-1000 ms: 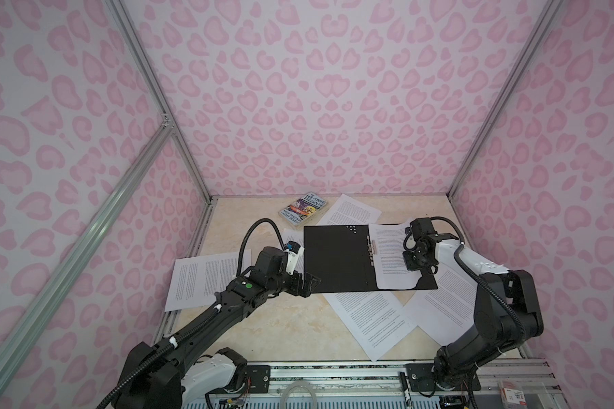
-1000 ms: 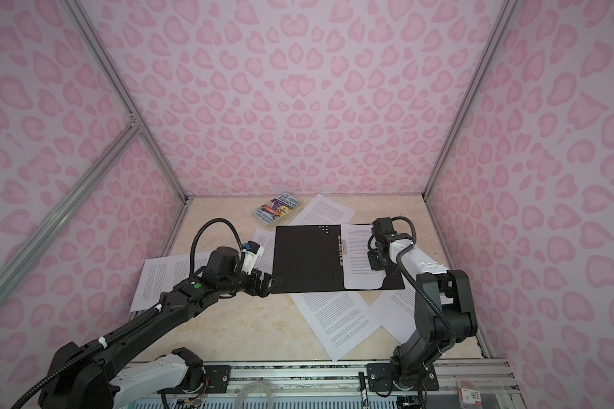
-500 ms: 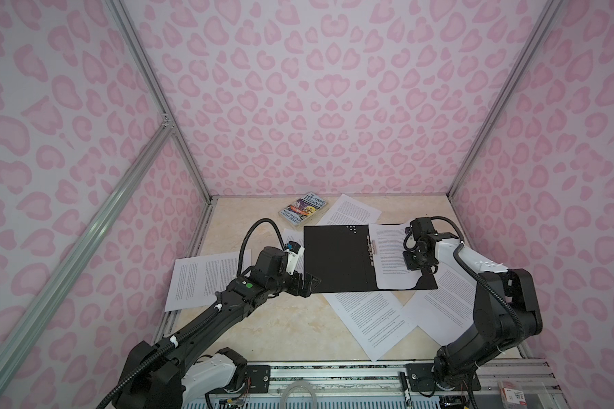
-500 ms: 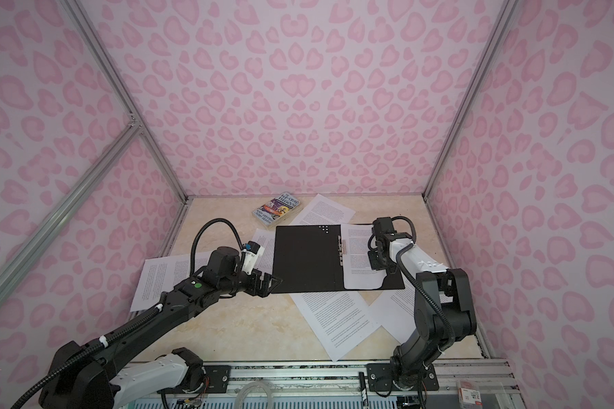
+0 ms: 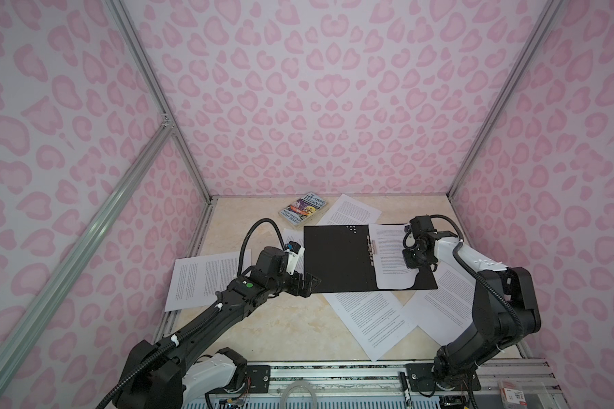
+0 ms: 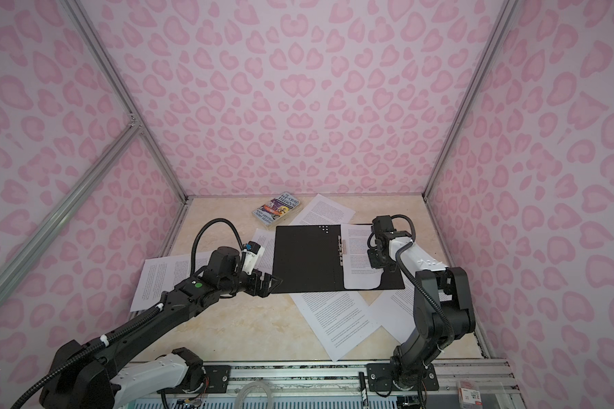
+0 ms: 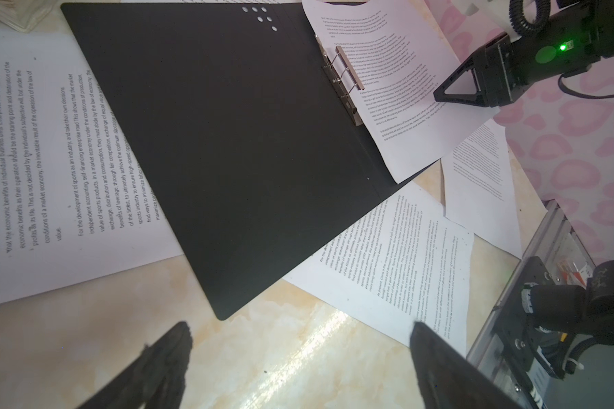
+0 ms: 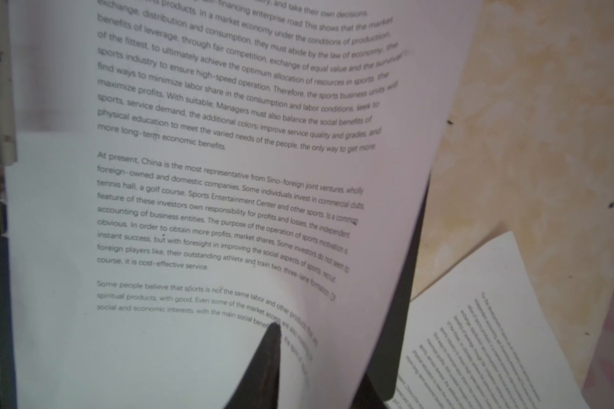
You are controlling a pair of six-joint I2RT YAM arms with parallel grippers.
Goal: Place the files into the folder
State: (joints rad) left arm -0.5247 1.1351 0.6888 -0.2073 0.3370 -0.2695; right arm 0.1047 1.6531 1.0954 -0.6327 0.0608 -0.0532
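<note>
Now our right gripper (image 5: 416, 261) is partly open at the outer edge of a printed sheet (image 5: 387, 253). In the right wrist view one of its fingers (image 8: 265, 357) lies on top of the page, and the paper bows up beside it. That sheet rests on the right half of the open folder (image 5: 337, 258), whose black inside faces up, with the sheet's inner edge just beside the metal spine clip (image 5: 372, 249). Our left gripper (image 5: 307, 283) hangs spread wide just off the folder's near left corner, with nothing between its fingers. Around and partly under the folder, the other files (image 5: 369, 318) lie on the marble-patterned table (image 5: 280, 333): one well to the left, one at the far side, two toward the near right. A colourful paperback book (image 5: 302, 209) sits near the back wall, apart from the folder.
</note>
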